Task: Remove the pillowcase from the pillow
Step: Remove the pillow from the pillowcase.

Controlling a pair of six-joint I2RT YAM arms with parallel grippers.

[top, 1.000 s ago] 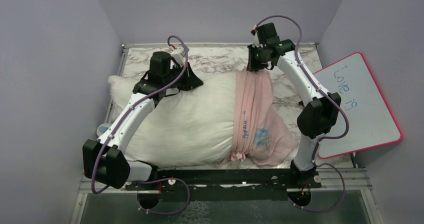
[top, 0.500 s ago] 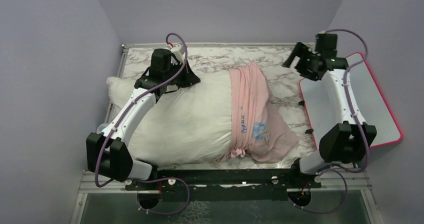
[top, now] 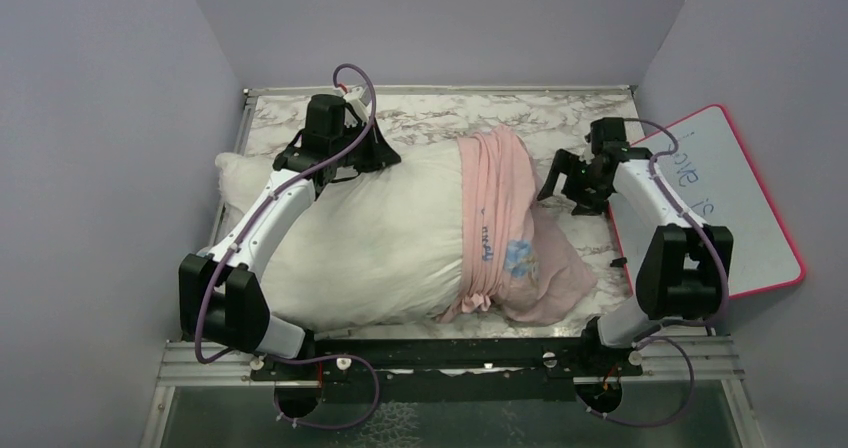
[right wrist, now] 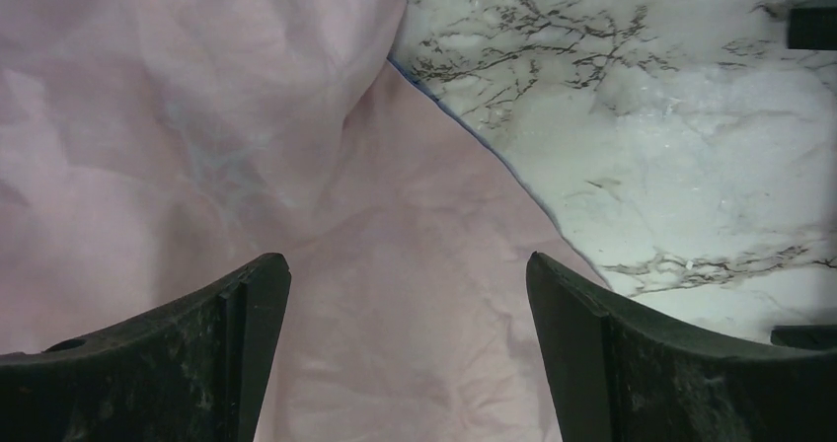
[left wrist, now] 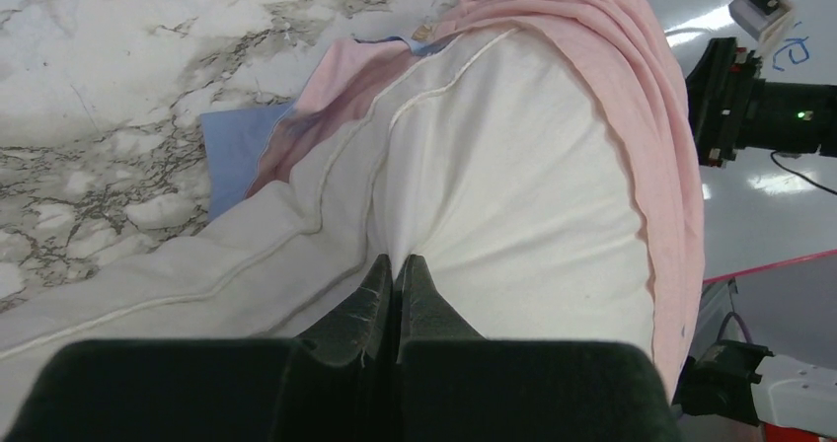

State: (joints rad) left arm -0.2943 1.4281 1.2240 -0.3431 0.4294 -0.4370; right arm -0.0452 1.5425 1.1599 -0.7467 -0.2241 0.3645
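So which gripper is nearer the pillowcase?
Right. The right gripper hangs open over the pillowcase, at its right end; the left gripper pinches the pillow further left.

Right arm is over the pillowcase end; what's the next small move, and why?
Probably lower the right gripper and close on the loose pink pillowcase beneath: its fingers stand open, empty, while the left gripper is shut on the pillow, anchoring it for a rightward pull.

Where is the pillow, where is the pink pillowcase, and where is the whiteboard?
pillow point(top: 370, 238): top view, the middle of its bare white part.
pillowcase point(top: 497, 203): top view, the bunched pink band wrapped around the pillow.
whiteboard point(top: 760, 228): top view, its white writing face, right of the table.
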